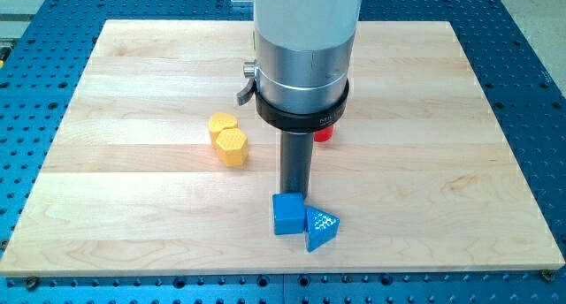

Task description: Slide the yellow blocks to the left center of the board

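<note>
Two yellow blocks sit touching each other left of the board's middle: a yellow hexagon [231, 147] in front and a smaller yellow block [222, 123] just behind it. My rod comes down from the silver arm [302, 57], and my tip [294, 194] stands right behind the blue cube [288, 214], to the right of and below the yellow blocks, about a block's width away from them. A blue triangle [321, 229] lies against the cube's right side.
A red block [325, 134] shows partly under the arm's black collar, right of the rod. The wooden board [133, 216] lies on a blue perforated table [35, 92].
</note>
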